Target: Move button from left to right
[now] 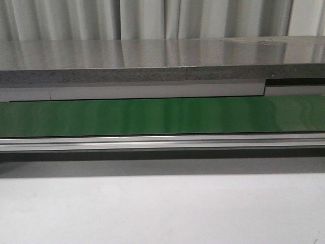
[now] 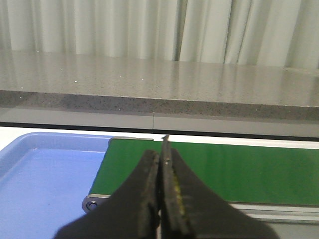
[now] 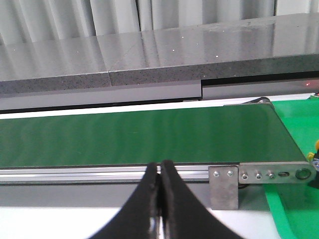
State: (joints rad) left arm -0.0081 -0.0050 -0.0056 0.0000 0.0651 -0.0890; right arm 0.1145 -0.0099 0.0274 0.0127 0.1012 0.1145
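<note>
I cannot make out the button in any view. A tiny yellow and black bit (image 3: 315, 145) shows at the edge of the right wrist view, cut off too much to identify. My left gripper (image 2: 160, 153) is shut and empty, in front of the left end of the green conveyor belt (image 2: 239, 169). My right gripper (image 3: 159, 165) is shut and empty, in front of the belt's aluminium side rail (image 3: 99, 174) near its right end. Neither gripper shows in the front view.
The green belt (image 1: 162, 116) runs across the front view behind a white table top (image 1: 162, 208). A blue tray (image 2: 45, 174) lies off the belt's left end. A green surface (image 3: 294, 199) lies off its right end. A grey stone counter (image 1: 152, 61) stands behind.
</note>
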